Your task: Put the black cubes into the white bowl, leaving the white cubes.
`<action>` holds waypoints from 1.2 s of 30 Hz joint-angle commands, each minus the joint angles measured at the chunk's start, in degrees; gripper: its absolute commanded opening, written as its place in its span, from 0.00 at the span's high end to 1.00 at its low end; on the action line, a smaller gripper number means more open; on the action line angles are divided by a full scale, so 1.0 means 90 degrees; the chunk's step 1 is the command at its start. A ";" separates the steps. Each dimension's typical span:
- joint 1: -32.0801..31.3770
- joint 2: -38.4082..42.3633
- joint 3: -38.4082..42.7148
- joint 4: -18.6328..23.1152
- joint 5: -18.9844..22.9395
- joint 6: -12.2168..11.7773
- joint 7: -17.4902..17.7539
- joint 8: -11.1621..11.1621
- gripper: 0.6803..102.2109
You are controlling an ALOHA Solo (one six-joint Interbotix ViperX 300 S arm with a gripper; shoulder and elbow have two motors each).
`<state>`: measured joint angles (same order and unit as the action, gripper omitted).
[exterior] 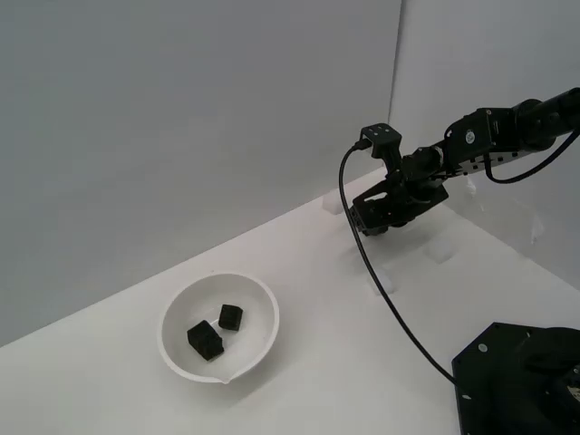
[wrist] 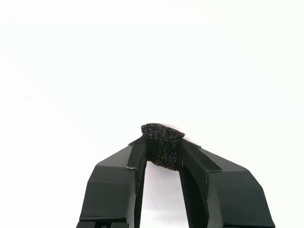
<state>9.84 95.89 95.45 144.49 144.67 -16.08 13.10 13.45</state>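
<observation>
We note the black gripper (wrist: 162, 149) clamped on 1 small matte black cube (wrist: 163, 142) at its fingertips, with the glossy white bowl (exterior: 265, 304), holding 2 black cubes, well apart toward the exterior view's left.

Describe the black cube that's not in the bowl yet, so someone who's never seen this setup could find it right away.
Follow the black robot arm from the exterior view's right to its gripper, down at the table, well away from the white bowl. A black cube sits pinched between its fingertips. Unlike the two black cubes in the bowl, it is still down at the table surface.
</observation>
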 commanded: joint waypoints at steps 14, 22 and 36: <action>0.0068 0.1992 0.2021 -0.0029 -0.0059 -0.0010 0.1162 0.0068 0.98; -0.0195 0.3428 0.3467 -0.0010 -0.0059 -0.0010 0.1768 0.0059 0.98; -0.1836 0.4053 0.4082 -0.0088 -0.0107 -0.0293 0.1992 -0.0244 0.98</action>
<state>-4.39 131.84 131.75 144.67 144.76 -17.49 31.20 11.34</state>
